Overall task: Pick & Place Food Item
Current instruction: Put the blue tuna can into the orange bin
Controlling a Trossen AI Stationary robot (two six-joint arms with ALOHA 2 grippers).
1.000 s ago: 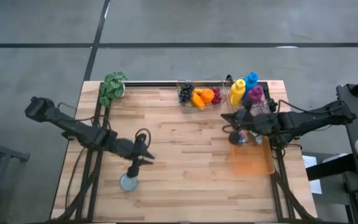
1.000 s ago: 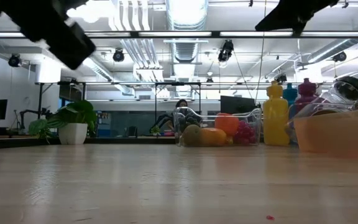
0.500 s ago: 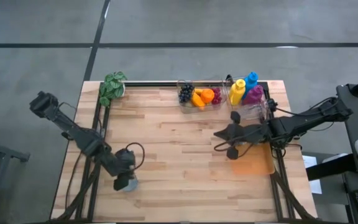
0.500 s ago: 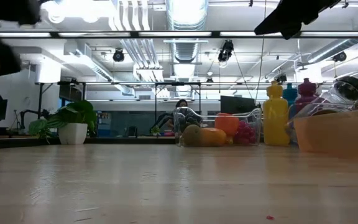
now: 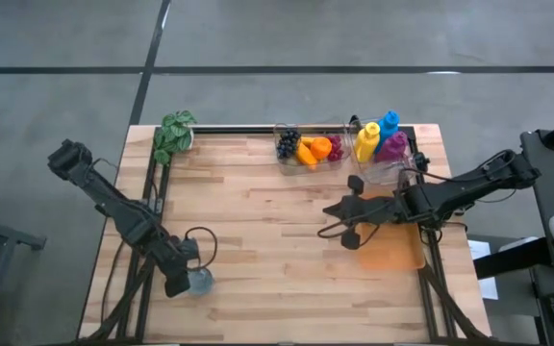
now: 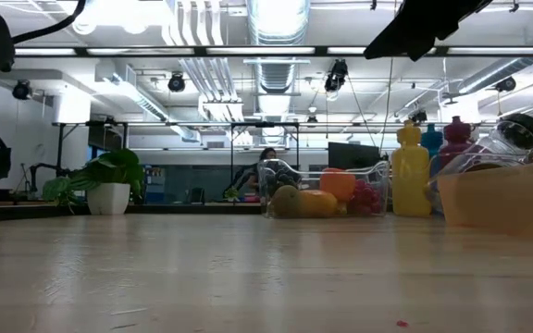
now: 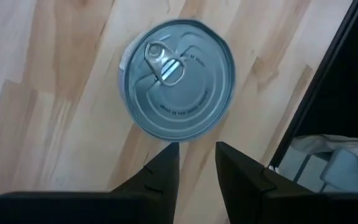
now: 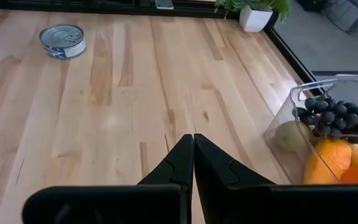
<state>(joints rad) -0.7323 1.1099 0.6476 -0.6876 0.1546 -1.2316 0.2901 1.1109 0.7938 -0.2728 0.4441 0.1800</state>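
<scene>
Can [image 7: 176,78] nr table edge [image 7: 319,81]

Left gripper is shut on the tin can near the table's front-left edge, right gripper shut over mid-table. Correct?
Not quite. The left gripper is not shut on the tin can: the left wrist view shows its fingers slightly apart with the can lying free on the wood beyond the tips. The rest stands: the right gripper is shut over mid-table.

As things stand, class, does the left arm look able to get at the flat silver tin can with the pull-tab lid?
Probably yes: the left gripper hangs right above the flat silver tin can, fingers slightly apart, with only bare wooden tabletop around it.
</scene>
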